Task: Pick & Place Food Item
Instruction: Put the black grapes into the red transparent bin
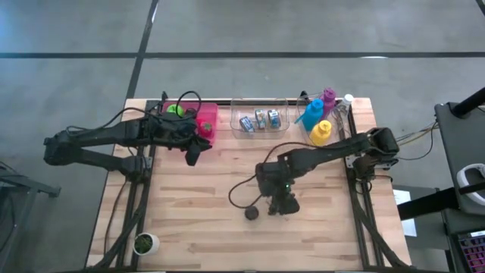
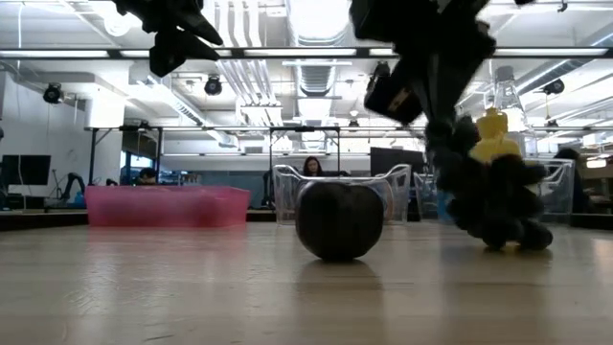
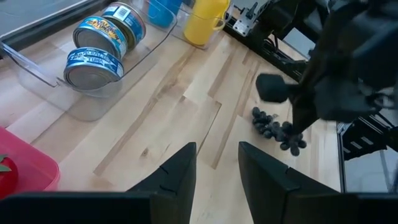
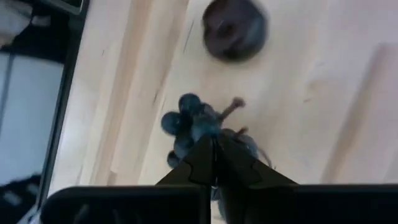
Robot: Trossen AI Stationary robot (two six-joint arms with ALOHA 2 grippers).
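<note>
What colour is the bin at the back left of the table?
The bin is pink, seen best in the high view.

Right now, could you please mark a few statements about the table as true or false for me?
1. The right claw is shut on the grapes. True.
2. The dark round fruit lies inside the pink bin. False: it sits on the bare table, beside the grapes.
3. The cans lie in the clear tray. True.
4. The left claw holds a can. False: its fingers stand apart with nothing between them, above the table near the pink bin.
5. The yellow bottle stands at the table's front left corner. False: it stands at the back right, by the blue bottle.
</note>
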